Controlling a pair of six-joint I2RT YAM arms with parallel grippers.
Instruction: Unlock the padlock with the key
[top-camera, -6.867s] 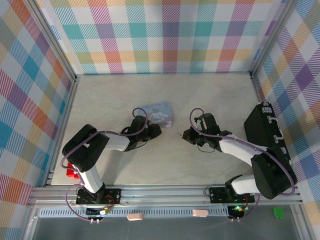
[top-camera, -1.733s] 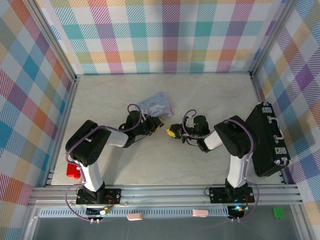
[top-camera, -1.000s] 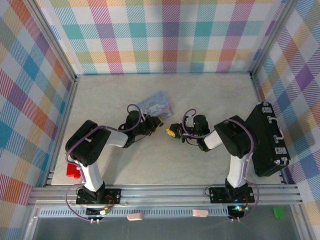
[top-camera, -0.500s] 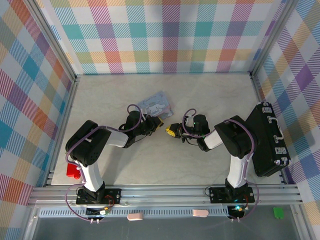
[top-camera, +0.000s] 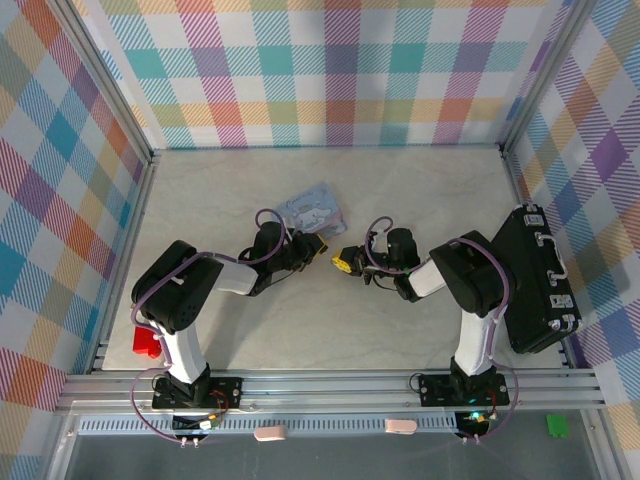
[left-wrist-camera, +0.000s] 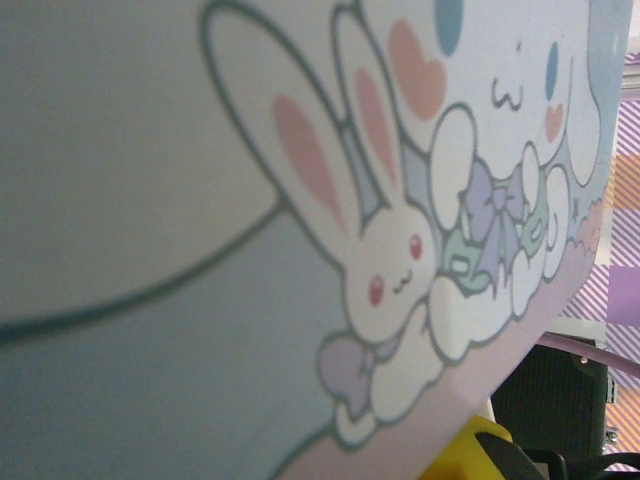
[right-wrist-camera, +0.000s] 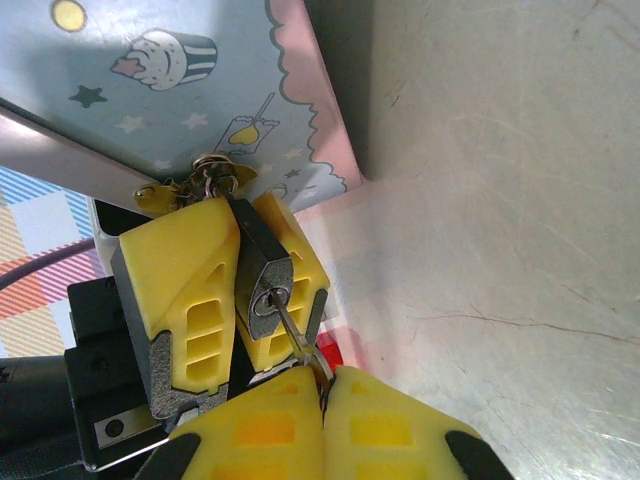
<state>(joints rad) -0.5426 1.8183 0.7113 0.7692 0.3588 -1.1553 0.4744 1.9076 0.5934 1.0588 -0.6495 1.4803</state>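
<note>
At 5 o'clock of the tin (top-camera: 310, 207), the left gripper (top-camera: 318, 244) clamps the padlock (right-wrist-camera: 258, 265), half hidden between nearly closed jaws. At its 4 o'clock, the right gripper (right-wrist-camera: 322, 392), fully closed, pinches the key (right-wrist-camera: 296, 336), tip at the keyhole (right-wrist-camera: 268, 297).

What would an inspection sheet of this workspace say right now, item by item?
Surface: pale marbled table, lightly scratched.
Job's things: padlock clamped between the left fingers; key pinched by the right fingers, its tip at the keyhole.
Clutter: cartoon tin beside the padlock; red block at the left; black case at the right.
Grippers: left gripper shut on the padlock; right gripper shut on the key.
Cables: purple cables looped along both arms.
Surroundings: plaid walls; metal frame rail at the near edge.
</note>
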